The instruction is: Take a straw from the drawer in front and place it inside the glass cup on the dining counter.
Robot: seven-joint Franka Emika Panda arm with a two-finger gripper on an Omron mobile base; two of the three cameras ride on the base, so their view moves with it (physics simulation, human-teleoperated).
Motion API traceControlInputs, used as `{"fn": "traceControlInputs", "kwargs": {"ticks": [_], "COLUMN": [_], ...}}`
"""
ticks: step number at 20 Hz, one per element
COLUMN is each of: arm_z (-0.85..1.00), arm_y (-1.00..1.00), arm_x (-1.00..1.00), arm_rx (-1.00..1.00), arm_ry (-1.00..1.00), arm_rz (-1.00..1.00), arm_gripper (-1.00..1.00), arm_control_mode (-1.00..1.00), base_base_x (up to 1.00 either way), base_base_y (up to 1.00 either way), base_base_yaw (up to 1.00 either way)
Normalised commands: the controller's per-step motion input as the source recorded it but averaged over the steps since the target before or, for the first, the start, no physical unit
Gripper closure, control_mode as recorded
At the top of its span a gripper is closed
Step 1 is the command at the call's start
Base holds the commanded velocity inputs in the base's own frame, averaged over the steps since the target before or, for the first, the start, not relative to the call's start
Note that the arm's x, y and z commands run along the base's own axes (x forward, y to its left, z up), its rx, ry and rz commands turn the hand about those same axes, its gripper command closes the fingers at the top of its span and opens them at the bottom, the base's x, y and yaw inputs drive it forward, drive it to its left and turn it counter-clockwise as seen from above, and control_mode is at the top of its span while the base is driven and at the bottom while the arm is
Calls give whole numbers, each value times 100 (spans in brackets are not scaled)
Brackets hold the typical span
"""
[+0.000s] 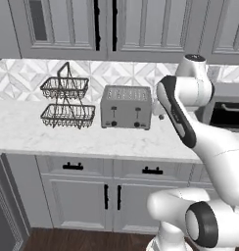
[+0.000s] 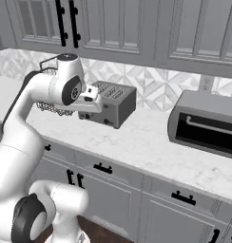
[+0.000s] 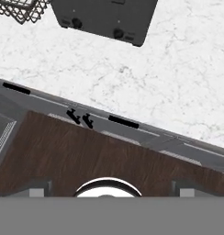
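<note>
Our fingers (image 3: pixel 109 192) are spread wide and empty above the floor, still well away from the shut drawer (image 3: pixel 123 121) and its handle.

Veined marble worktop (image 1: pixel 67 132), wire-mesh baskets (image 1: pixel 66 103), matt metal toaster (image 1: pixel 126 108), dark wood floor (image 3: pixel 86 156).

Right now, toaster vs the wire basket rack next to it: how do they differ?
The toaster is a solid, closed grey box with knobs on its front; the wire basket rack is open dark mesh in two tiers. The rack stands taller, with a loop handle on top; the toaster is squat. Both sit on the marble worktop, against the backsplash.
</note>
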Motion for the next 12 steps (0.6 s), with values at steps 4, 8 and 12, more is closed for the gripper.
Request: {"fn": "traceControlInputs", "kwargs": {"ticks": [4, 8, 12], "arm_z": [0, 0, 0], "arm_y": [0, 0, 0], "arm_x": [0, 0, 0], "arm_rx": [0, 0, 0], "arm_ry": [0, 0, 0], "arm_rz": [0, 0, 0], "arm_gripper": [-100, -100, -100], "arm_control_mode": [100, 100, 100], "base_base_x": [0, 3, 1], "base_base_y": [-76, -67, -66], "base_base_yaw": [63, 66, 66]}}
